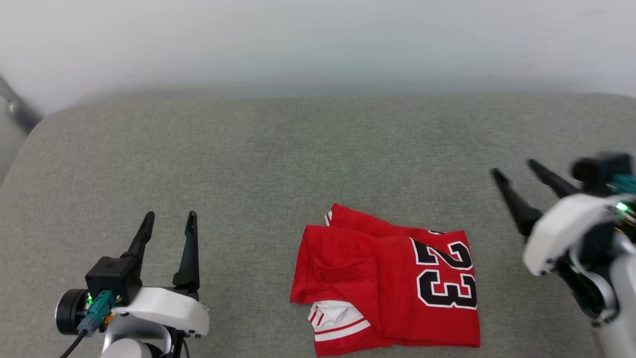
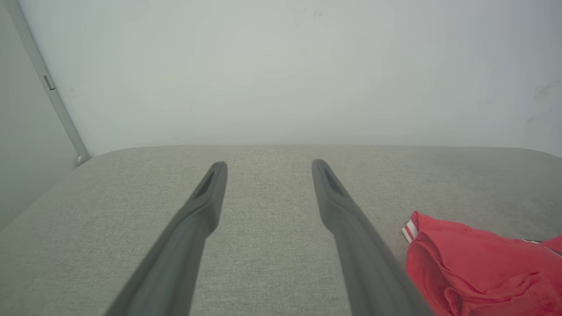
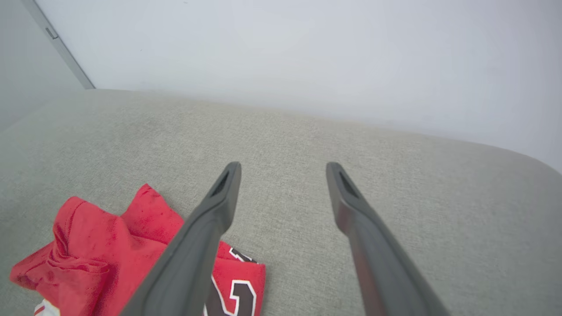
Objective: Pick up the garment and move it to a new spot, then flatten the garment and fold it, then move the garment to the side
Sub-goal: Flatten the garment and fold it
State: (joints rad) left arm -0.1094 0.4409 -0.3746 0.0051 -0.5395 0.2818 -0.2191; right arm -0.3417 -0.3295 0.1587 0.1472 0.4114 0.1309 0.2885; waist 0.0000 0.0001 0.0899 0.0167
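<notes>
Where the head view looks down, the folded red "23" jersey (image 1: 387, 283) lies on the grey fabric surface (image 1: 248, 164), between the left gripper (image 1: 170, 216) and the right gripper (image 1: 513, 167), touching neither. The right gripper is blurred and seemingly spread.
Left wrist view: fingers parted, empty; jersey (image 2: 465, 263) lower right.
Right wrist view: fingers parted, empty; jersey (image 3: 96, 245) lower left.

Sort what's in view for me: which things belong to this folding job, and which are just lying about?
Part of the job:
the garment, red, roughly folded, held by neither gripper
left gripper, open, apart from it
right gripper, open, apart from it

Just there:
grey padded surface under the garment
white wall
metal bar, far left
</notes>
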